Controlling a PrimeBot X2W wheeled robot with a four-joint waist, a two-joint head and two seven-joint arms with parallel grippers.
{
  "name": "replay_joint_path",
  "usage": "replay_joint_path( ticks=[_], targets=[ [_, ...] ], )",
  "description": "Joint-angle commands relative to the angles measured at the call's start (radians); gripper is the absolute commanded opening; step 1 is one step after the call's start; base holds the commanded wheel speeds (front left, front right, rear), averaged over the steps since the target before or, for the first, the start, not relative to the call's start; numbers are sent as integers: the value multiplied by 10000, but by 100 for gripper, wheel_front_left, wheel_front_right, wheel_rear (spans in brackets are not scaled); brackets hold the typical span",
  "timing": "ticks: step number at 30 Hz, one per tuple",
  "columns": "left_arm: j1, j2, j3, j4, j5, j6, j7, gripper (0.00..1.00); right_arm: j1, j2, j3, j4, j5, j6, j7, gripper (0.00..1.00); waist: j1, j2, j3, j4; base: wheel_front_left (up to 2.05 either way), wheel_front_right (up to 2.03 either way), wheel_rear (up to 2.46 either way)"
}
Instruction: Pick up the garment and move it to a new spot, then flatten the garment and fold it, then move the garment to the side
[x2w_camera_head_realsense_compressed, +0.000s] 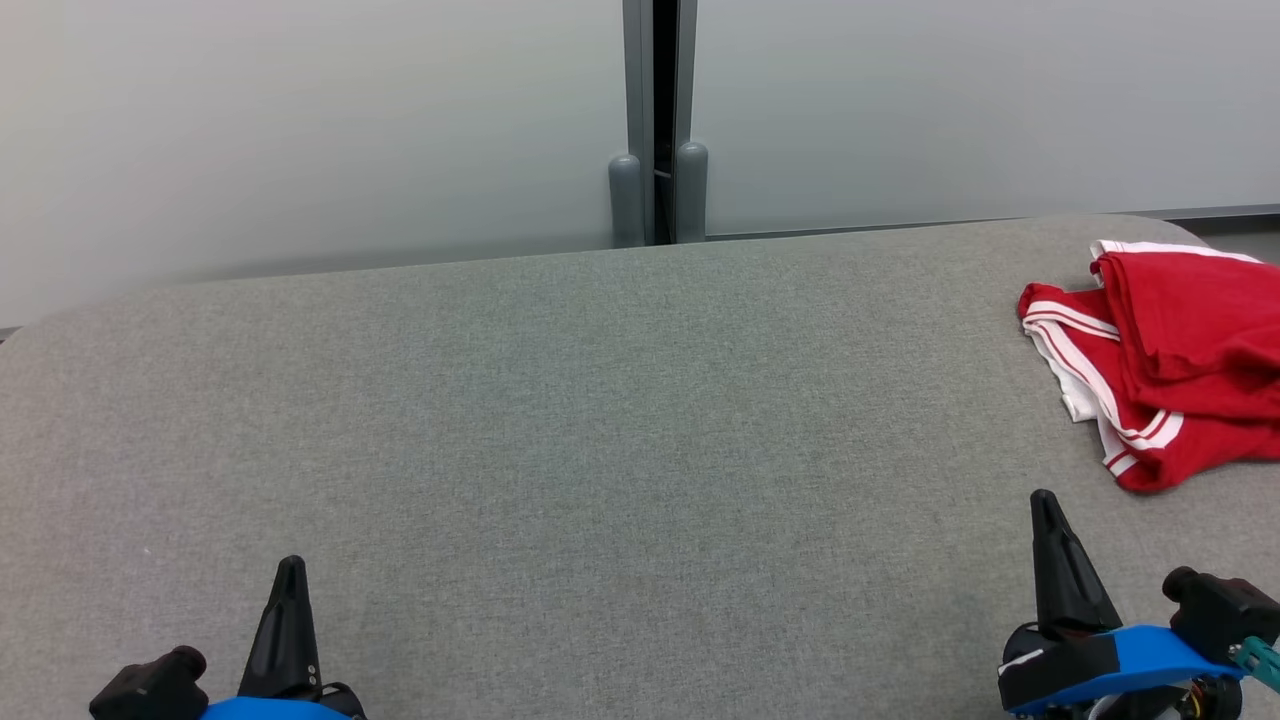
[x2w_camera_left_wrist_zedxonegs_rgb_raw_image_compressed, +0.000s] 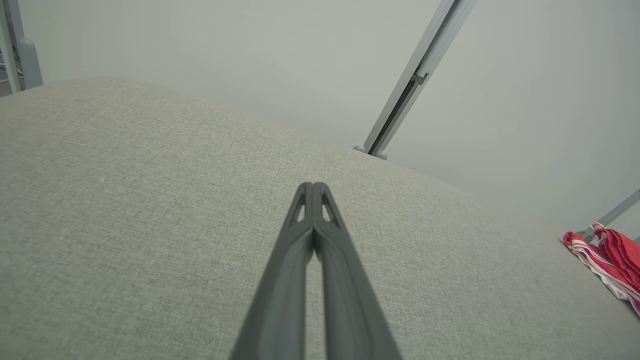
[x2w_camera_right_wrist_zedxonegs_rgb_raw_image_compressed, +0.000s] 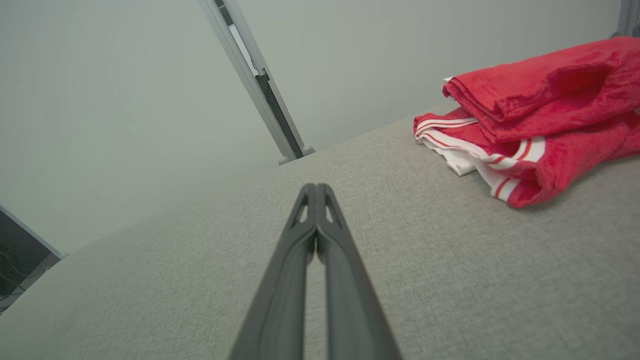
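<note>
garment (x2w_camera_head_realsense_compressed: 1170, 360) folded — long axis toward far-right table (x2w_camera_head_realsense_compressed: 600, 420) edge

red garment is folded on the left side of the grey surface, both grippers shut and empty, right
Wrong side: the head view shows the red garment on the right of the grey surface. Left gripper and right gripper are shut and empty.

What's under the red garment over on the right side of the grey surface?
The red garment lies on the grey fabric surface. Its plain red folds sit atop a white-striped layer. Anything beneath the pile is covered by the cloth.
</note>
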Motion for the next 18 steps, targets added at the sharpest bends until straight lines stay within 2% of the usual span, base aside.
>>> replay_joint_path(
  ticks=[1, 18],
  targets=[
    [-271, 75, 72, -171, -476, -71, 88, 0, -159, 23, -79, -148, 489, 0, 98, 0, 0, 0, -4, 9, 0, 0, 0],
    [-426, 100, 264, -190, -3162, -233, 755, 0, -287, 131, -298, -145, 3185, -1, 787, 0, 0, 0, -51, 97, 0, 0, 0]
  ],
)
